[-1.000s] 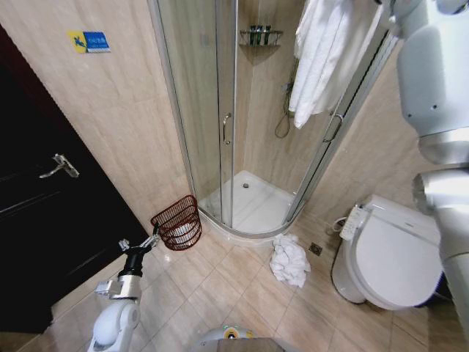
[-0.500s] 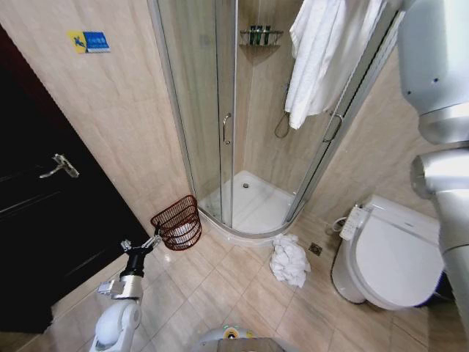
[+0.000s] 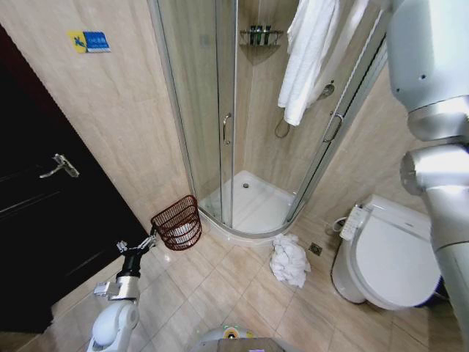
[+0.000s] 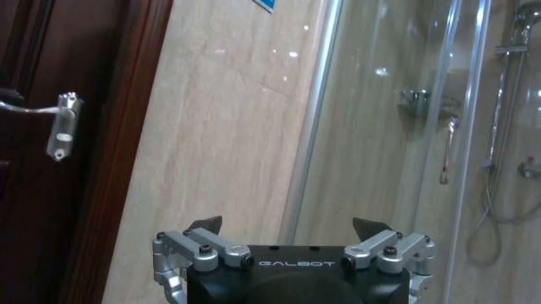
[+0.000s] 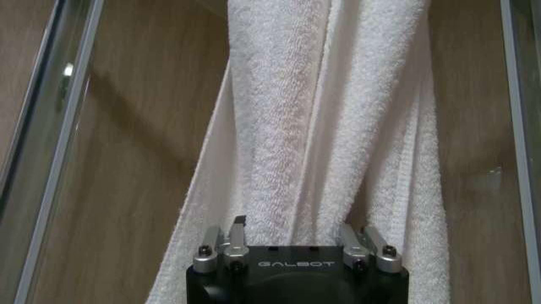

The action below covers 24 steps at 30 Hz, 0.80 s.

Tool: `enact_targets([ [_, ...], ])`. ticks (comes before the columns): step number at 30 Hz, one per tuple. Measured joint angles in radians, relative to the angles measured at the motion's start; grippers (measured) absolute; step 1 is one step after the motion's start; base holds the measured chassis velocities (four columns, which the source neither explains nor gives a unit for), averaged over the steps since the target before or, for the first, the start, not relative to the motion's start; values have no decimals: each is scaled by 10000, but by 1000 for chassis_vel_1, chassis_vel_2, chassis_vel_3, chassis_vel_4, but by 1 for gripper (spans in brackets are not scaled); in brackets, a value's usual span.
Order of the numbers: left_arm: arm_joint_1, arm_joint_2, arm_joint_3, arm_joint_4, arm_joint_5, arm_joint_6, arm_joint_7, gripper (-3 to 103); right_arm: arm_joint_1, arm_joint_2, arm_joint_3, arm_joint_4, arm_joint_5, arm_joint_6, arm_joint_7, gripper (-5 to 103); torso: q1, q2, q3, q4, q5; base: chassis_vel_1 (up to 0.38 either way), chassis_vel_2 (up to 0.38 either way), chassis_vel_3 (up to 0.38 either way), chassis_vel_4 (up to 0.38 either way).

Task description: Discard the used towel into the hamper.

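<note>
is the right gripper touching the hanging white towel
Touching. In the right wrist view the right gripper has its fingers either side of the hanging white towel, and the folds run down between them against the gripper body.

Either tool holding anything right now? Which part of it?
The right tool is closing on the hanging white terry towel, its bunched folds between the fingers; the exact spot along its length cannot be told. The left tool, low near the door, is open and holds nothing.

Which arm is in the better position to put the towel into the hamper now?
Probably the right: its gripper is closing on the hanging white towel. The left gripper is open and empty, low beside the hamper.
</note>
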Motion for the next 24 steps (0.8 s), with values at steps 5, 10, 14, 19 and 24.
enact_targets([
  [5,12,33,-102,-61,-110,33,-6,100,-29,-4,52,-14,-1,41,-37,40,0,0,0,0,1,0,0,0,0],
  [10,-50,16,-128,-118,-198,100,-31,100,-189,-72,108,201,49,64,-34,24,0,0,0,0,1,0,0,0,0],
  [14,-184,-12,-102,-143,-316,84,-143,100,-274,-110,129,443,147,64,6,16,0,0,0,0,1,0,0,0,0],
  [19,-294,-32,-89,-285,-432,179,-391,100,-239,-110,123,466,197,47,19,7,0,0,0,0,0,0,0,0,0],
  [24,-285,-38,-194,-487,-366,366,-379,100,-227,-179,91,636,280,-22,37,7,15,28,17,1,1,0,0,0,0],
])
